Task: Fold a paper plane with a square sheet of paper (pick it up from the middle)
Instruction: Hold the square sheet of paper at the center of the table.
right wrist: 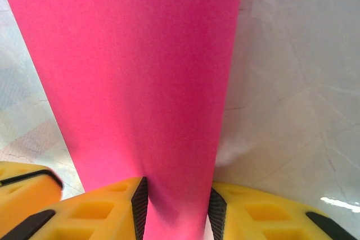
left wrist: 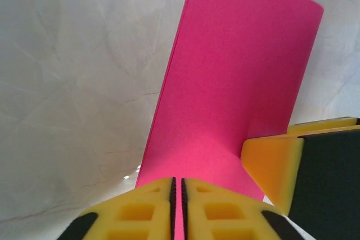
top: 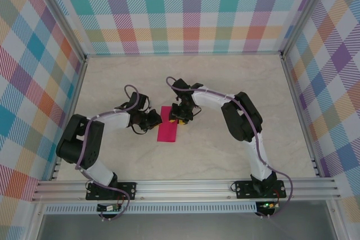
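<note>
Two pincers: both are at the square sheet of paper (top: pixel 169 132), one from each side.
Sheet: magenta-pink, showing as a narrow rectangle, lying near the middle of the bench (top: pixel 242 88), long sides running toward the far edge.
Left pincer (left wrist: pixel 177 182): just above the sheet's left edge, jaws almost touching, pink paper seen through the slit.
Right pincer (right wrist: pixel 177 186): jaws apart, astride the sheet's right edge, one pad over the paper, the other just beyond; whether they truly grip it, I cannot tell.

pale marbled table (top: pixel 225 150) carries 1 magenta-pink sheet of paper (top: pixel 169 130), lying flat near its middle.
</note>
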Tool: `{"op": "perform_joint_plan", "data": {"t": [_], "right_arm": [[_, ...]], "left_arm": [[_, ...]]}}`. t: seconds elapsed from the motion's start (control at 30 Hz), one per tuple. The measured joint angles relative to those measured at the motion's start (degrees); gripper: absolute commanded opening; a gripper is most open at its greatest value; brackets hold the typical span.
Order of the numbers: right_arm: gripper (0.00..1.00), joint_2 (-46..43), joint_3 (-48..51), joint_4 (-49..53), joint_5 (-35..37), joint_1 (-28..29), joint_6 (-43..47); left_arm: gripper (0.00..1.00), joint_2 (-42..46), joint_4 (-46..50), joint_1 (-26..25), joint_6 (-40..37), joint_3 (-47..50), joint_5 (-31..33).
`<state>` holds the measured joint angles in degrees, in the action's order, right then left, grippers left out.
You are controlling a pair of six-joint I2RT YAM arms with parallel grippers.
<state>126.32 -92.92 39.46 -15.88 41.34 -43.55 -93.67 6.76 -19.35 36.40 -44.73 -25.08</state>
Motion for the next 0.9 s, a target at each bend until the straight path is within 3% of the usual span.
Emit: {"op": "perform_joint_plan", "data": {"t": [0.27, 0.9], "right_arm": [[0.38, 0.0, 0.2, -0.17, -0.02, 0.0, -0.17], [0.4, -0.94, 0.87, -1.4, -0.2, 0.0, -0.63]], "left_arm": [[0.05, -1.62, -3.5, 0.0, 0.2, 0.46, -3.19], [0.02, -4.37, -3.04, 0.07, -2.38, -0.15, -3.41]]}}
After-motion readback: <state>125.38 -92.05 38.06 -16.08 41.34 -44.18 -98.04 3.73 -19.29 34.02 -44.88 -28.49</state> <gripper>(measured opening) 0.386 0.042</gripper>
